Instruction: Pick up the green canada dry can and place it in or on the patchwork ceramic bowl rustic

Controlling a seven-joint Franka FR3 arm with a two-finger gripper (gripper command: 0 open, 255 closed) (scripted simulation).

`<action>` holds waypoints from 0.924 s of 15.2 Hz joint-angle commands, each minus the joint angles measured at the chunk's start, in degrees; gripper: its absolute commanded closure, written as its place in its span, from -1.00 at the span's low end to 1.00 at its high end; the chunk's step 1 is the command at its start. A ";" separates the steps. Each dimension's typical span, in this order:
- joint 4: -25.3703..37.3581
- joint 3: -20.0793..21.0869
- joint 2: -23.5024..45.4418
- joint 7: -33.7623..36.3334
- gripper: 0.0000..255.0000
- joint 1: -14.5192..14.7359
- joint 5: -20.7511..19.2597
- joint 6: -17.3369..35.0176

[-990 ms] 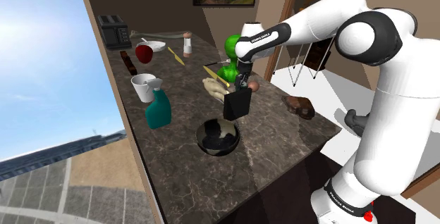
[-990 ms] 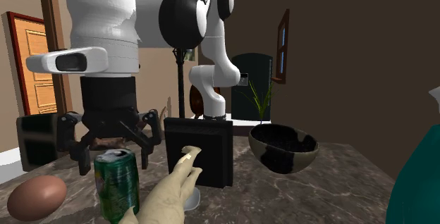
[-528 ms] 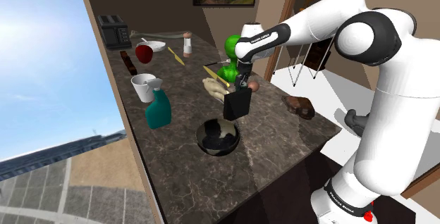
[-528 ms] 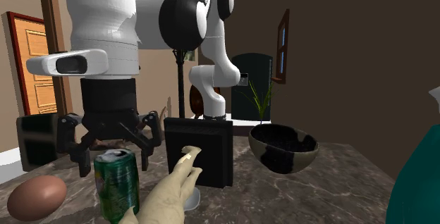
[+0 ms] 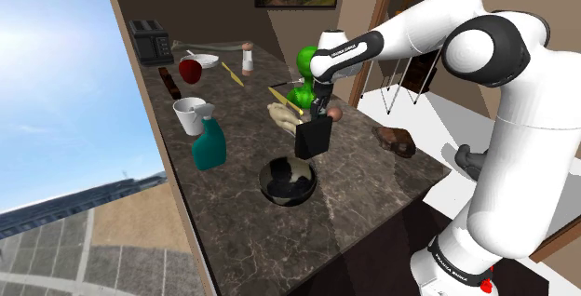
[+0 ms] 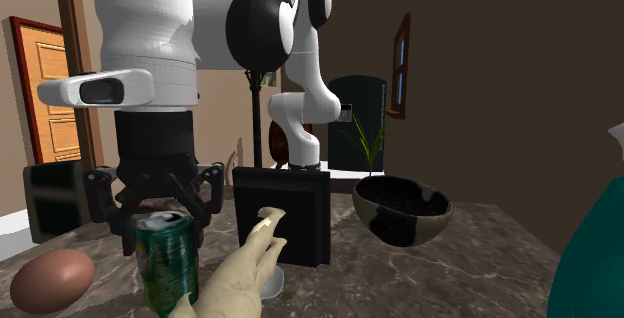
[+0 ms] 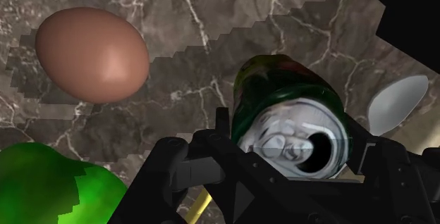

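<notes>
Black two-finger gripper point(image 6: 165, 221) has closed in, one finger on each side of the top of the green soda can with silver lid point(image 6: 167, 261). Whether the pads touch it, cannot tell. Can stands upright on the counter, between a brown egg point(image 7: 92, 44) and a tall black block point(image 6: 282, 216).

Risks, as judged:
- Grip sits high, near the rim; a smooth round wall could slip or swing once lifted.
- In the wrist view the can lies between the fingers, both close to its sides, so closing should hardly push it sideways before it is clamped.
- Crowded neighbours: egg, a pale beige knobbly object point(image 6: 245, 266), a grey spoon point(image 7: 396, 103), a glossy green shape point(image 7: 49, 187). A nudge could roll the egg.
- The block stands between can and dark mottled ceramic bowl point(image 6: 400, 211); a low carry would strike it.

Surface: dark veined marble counter point(image 5: 372, 182), also bearing a teal spray bottle point(image 5: 209, 145), white cup point(image 5: 189, 115), black toaster point(image 5: 149, 40).

Room: brown walls, framed picture, orange wooden door point(image 6: 55, 86); open sky past the counter's far edge.
</notes>
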 commanded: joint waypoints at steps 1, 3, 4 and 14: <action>0.01 -0.04 0.07 0.00 1.00 -0.03 -0.02 0.03; 0.19 -0.07 -0.37 0.04 1.00 -0.01 -0.10 -0.58; 0.48 -0.10 -0.75 0.07 1.00 0.01 -0.17 -1.24; 4.15 -0.29 -3.86 0.34 1.00 0.16 -0.74 -7.99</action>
